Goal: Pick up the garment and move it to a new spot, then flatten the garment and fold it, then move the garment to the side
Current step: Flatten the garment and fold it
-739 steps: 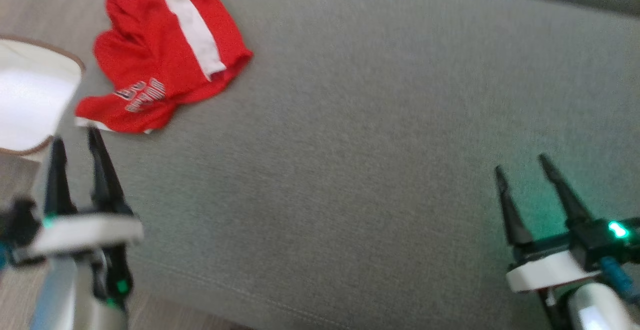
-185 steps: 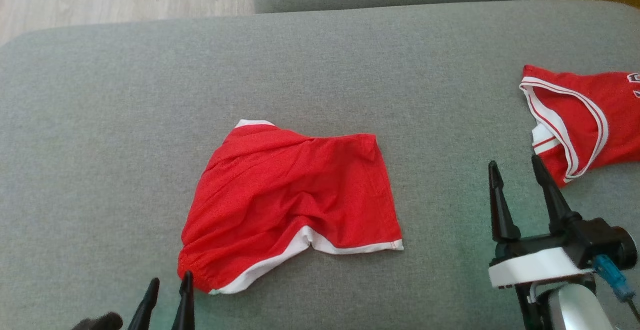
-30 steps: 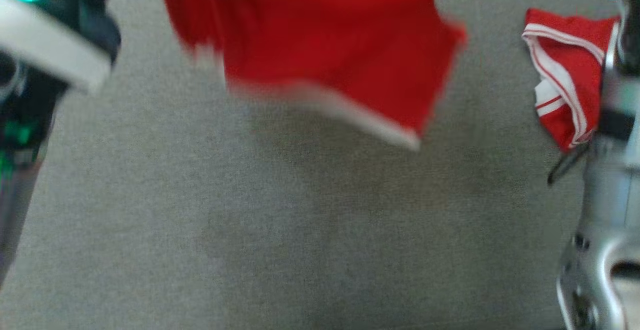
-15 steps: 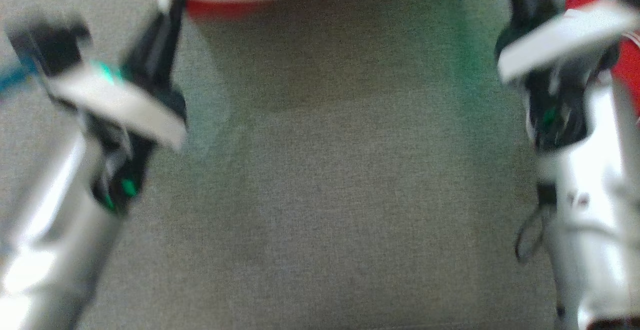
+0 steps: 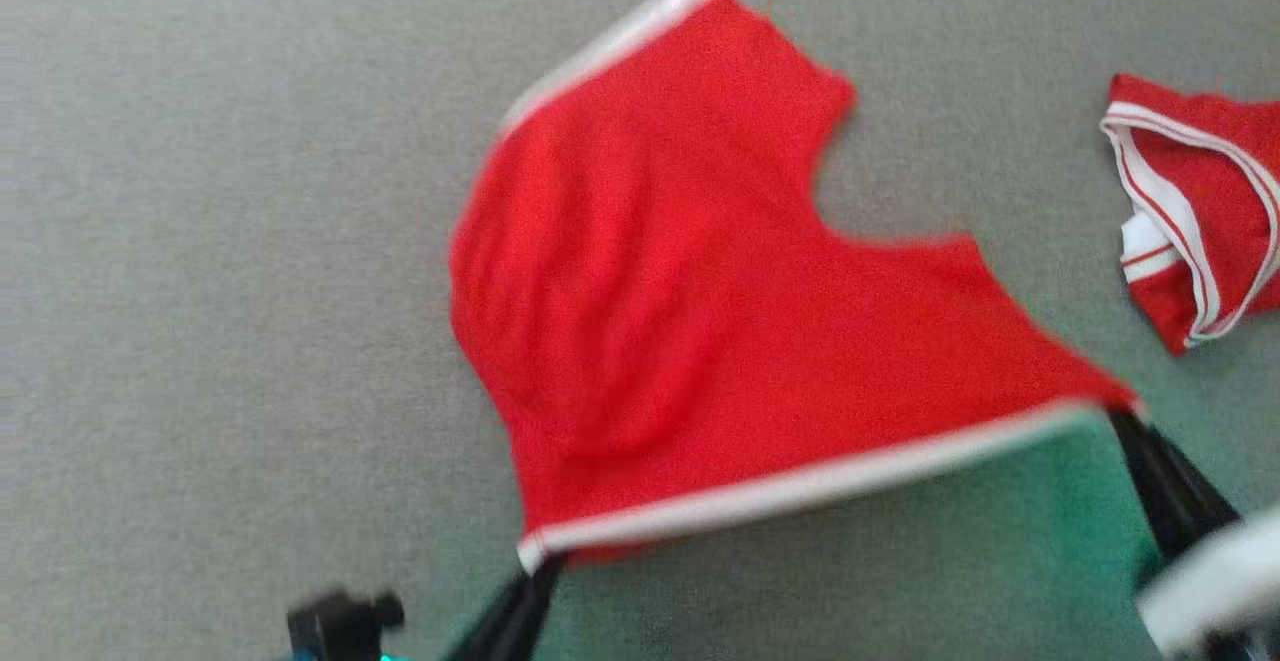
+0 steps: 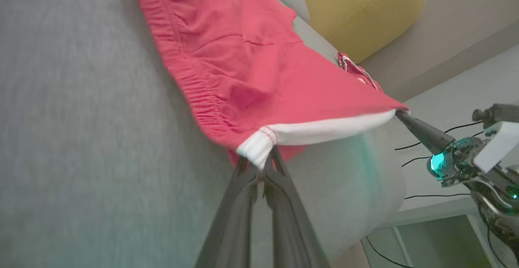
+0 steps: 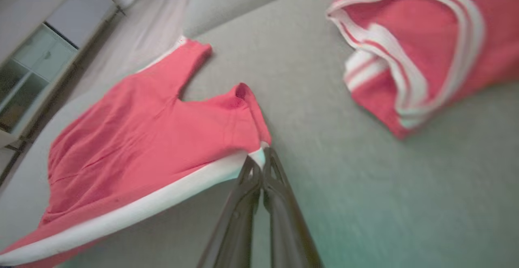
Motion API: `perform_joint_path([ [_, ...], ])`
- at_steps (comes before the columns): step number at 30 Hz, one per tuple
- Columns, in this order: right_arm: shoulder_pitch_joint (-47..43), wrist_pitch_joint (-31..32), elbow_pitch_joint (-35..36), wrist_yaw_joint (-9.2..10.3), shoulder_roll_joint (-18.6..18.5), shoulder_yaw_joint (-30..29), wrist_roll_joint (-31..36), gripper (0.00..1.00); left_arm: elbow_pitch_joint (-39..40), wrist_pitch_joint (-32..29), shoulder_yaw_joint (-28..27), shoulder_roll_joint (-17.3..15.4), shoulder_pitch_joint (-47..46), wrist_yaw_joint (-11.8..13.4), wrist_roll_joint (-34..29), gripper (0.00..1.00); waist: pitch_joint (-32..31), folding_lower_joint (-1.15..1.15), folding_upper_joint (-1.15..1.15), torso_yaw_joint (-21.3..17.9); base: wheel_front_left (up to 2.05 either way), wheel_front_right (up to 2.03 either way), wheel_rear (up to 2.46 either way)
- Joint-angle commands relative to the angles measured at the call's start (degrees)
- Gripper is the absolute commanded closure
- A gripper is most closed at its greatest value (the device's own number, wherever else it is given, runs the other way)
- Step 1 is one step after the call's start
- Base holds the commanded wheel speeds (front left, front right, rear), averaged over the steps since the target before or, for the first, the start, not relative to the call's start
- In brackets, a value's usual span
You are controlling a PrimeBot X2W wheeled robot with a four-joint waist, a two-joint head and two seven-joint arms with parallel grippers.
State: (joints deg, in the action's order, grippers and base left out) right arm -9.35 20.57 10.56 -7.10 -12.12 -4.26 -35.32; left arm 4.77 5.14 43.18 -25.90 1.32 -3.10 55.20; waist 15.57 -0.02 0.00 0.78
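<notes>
**poster1:** Shorts [image 5: 720, 291] were lying loose mid-seat a few seconds back with nothing holding them. Now they're strung up by the white hem [image 5: 800, 486] between both grippers.

**poster2:** yep. left gripper [image 6: 261, 166] has its fingers pressed together on the hem's left corner, and the right gripper [image 7: 261, 154] is pinched on the other corner the same way. The hem's pulled pretty straight between them.

**poster1:** and the rest of the cloth?

**poster2:** the hem end is lifted off the grey couch seat [image 5: 200, 291] near its front edge. The red fabric runs away from the fingertips toward the back edge. A red jersey [image 5: 1200, 221] lies well apart by the right edge.
</notes>
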Motion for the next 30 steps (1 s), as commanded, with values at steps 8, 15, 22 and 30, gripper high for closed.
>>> perform_joint_path([
  [8,-5.9,8.6,17.1,-0.39,0.9,-5.6,-0.1,1.0,6.5,1.9,-1.6,0.9,2.9,1.7,3.2,1.0,-0.5,0.02,0.0,2.7,0.0,0.0,0.0],
  [15,14.9,14.7,9.1,-0.39,0.3,-0.2,1.6,1.0,9.5,-1.3,-4.8,4.4,-5.4,0.4,8.8,1.0,3.7,0.02,0.0,5.6,0.0,0.0,0.0],
  [22,36.0,21.3,-6.0,-0.39,-2.3,5.4,3.4,1.0,9.5,-5.6,-8.2,9.3,-16.0,0.9,16.1,1.0,8.2,0.02,0.0,10.8,0.0,0.0,0.0],
  [30,49.0,22.3,-20.1,-0.39,-4.5,7.7,6.7,1.0,1.6,-5.6,-8.8,14.1,-23.5,1.2,16.3,1.0,10.1,0.02,0.0,16.0,0.0,0.0,0.0],
])
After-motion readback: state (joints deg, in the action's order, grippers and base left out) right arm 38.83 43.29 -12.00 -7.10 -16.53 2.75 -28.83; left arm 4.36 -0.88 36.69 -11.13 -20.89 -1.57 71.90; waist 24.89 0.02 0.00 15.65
